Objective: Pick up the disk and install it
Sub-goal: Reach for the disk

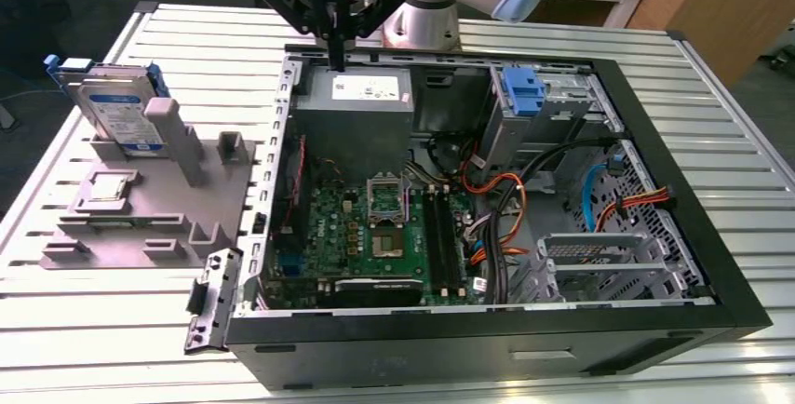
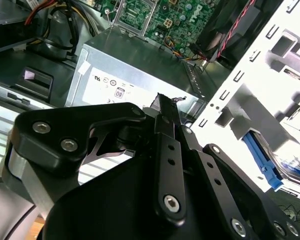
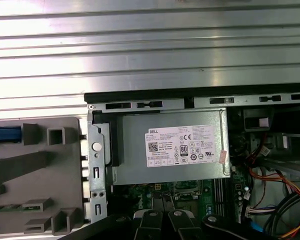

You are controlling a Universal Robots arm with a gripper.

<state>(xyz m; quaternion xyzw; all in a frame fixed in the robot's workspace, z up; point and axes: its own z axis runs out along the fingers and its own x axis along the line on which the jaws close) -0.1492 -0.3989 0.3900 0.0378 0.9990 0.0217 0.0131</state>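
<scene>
Above the power supply: black two-finger gripper (image 1: 335, 50) hangs over silver box-shaped power supply unit (image 1: 367, 92) at the back corner of the open black computer case (image 1: 497, 334), tips close above it, contact not clear
Jaws: pressed together with nothing between them, same in the second wrist view (image 2: 165, 102)
Disk place: flat silver-grey rectangular disk (image 1: 121, 111) with white-and-blue label and blue plastic carrier frame stands on edge in grey plastic fixture (image 1: 149, 213) on slatted metal table (image 1: 74, 329), outside the case toward the exterior view's left, well apart from the gripper
Disk look: upright, label face visible, blue frame showing at top and side edges, grey post of the fixture just beside it, looks rigid and thin
Not the disk: bare blue plastic bracket (image 1: 524, 87) in the case's upper bay
Step in hand: judged to be the very start, pick-up not yet done, nothing installed
Next move calls for: jaws parted, travel across to the fixture, tips lined up over the disk's narrow top edge, straight upward pull so the frame clears its slot
</scene>
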